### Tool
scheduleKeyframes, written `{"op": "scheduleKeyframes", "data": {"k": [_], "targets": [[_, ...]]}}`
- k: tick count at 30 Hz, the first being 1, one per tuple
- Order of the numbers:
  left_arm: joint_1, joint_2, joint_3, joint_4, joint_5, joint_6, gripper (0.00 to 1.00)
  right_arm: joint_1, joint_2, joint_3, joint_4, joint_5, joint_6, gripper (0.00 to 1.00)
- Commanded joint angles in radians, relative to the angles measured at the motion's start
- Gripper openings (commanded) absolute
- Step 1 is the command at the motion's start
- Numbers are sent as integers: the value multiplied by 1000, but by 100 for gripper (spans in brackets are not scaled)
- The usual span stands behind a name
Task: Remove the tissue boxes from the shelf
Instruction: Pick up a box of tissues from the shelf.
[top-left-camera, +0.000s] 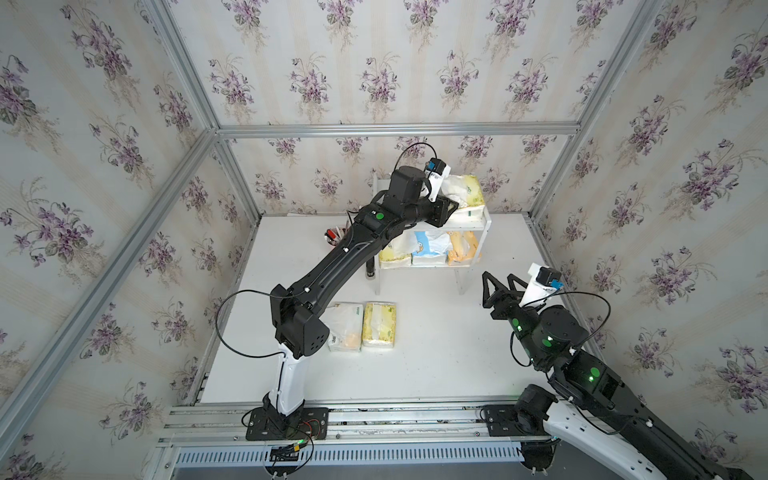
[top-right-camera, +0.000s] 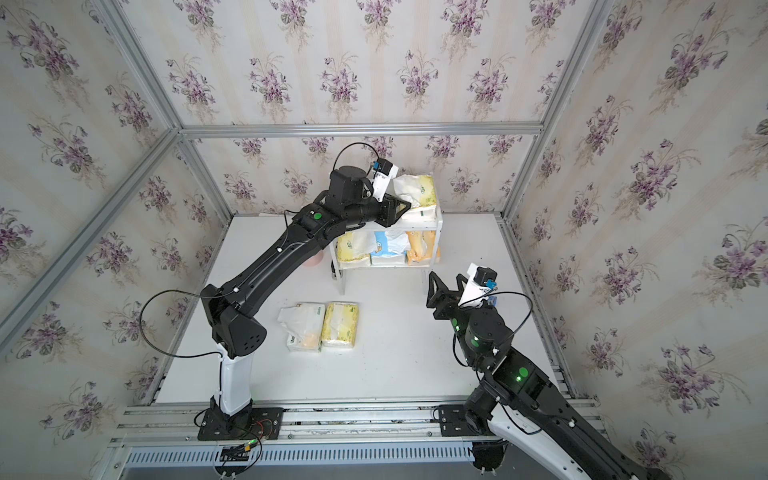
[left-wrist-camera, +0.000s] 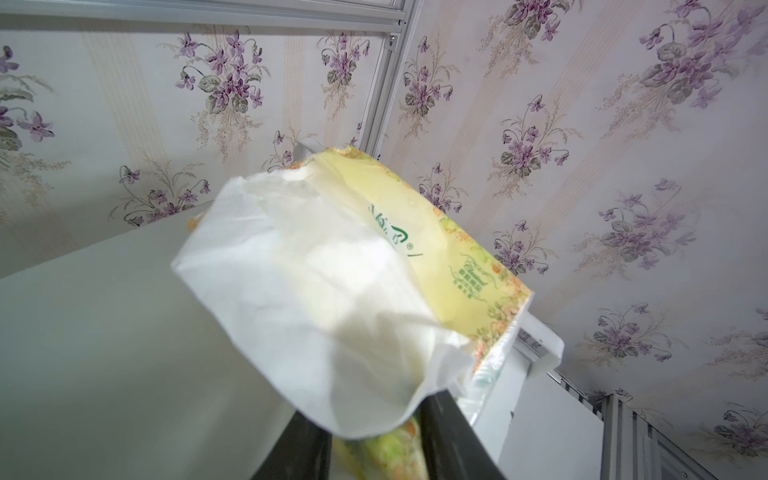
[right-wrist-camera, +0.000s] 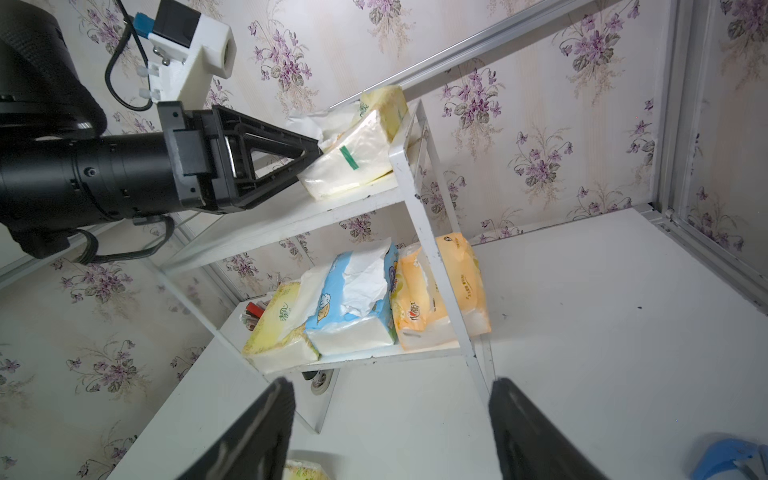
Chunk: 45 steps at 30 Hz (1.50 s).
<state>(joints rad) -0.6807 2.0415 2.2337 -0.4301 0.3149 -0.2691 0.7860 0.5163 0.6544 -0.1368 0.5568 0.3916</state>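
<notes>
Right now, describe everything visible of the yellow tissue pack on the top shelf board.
The yellow tissue pack is a soft plastic brick: yellow top, whitish sides with a green mark, white tissue spilling out. It lies on the shelf, top board, right end. The left gripper straddles its near end.
</notes>
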Motion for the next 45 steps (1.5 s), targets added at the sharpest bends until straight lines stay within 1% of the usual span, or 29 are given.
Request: {"op": "scheduleKeyframes", "data": {"k": [1, 6, 9, 10, 11, 14, 16, 17, 20, 21, 23, 25, 28, 31, 34, 36, 39, 45], "targets": [[1, 0, -9, -41, 3, 10, 29, -1, 25, 17, -3, 12, -1, 76], [1, -21, -38, -34, 0, 7, 13, -2, 113, 71, -45, -16, -20, 75], [2, -47, -64, -20, -2, 5, 2, -20, 150, 89, -36, -91, -26, 75], [1, -58, -77, -14, -2, 5, 0, -38, 156, 97, -25, -133, -30, 75], [1, -69, -89, -8, -3, 8, 0, -57, 161, 104, -17, -175, -30, 75], [1, -120, -143, 25, -3, 22, 0, -147, 186, 148, 7, -385, -22, 76], [1, -168, -197, 62, -3, 42, 0, -223, 215, 186, 18, -550, 5, 76], [1, -195, -231, 80, -6, 53, 0, -282, 229, 204, 30, -634, 23, 76], [-2, -291, -358, 151, -20, 104, 0, -400, 268, 235, 90, -860, 113, 76], [-2, -328, -404, 180, -31, 121, 0, -432, 278, 239, 116, -917, 146, 76], [-6, -417, -532, 252, -71, 156, 0, -494, 297, 241, 183, -1005, 245, 80], [-9, -497, -645, 321, -101, 185, 0, -518, 311, 220, 287, -1067, 331, 82], [-14, -600, -788, 402, -125, 227, 0, -518, 356, 210, 419, -1128, 453, 82], [-21, -697, -896, 464, -134, 264, 0, -518, 435, 258, 400, -1180, 507, 81], [-28, -750, -969, 504, -145, 288, 0, -512, 495, 270, 412, -1230, 571, 78], [-29, -768, -993, 510, -140, 304, 0, -491, 520, 274, 428, -1248, 577, 77], [-31, -785, -1010, 512, -106, 328, 0, -452, 545, 290, 417, -1246, 550, 77], [-31, -776, -993, 503, -85, 338, 0, -418, 559, 296, 439, -1225, 537, 76]]}}
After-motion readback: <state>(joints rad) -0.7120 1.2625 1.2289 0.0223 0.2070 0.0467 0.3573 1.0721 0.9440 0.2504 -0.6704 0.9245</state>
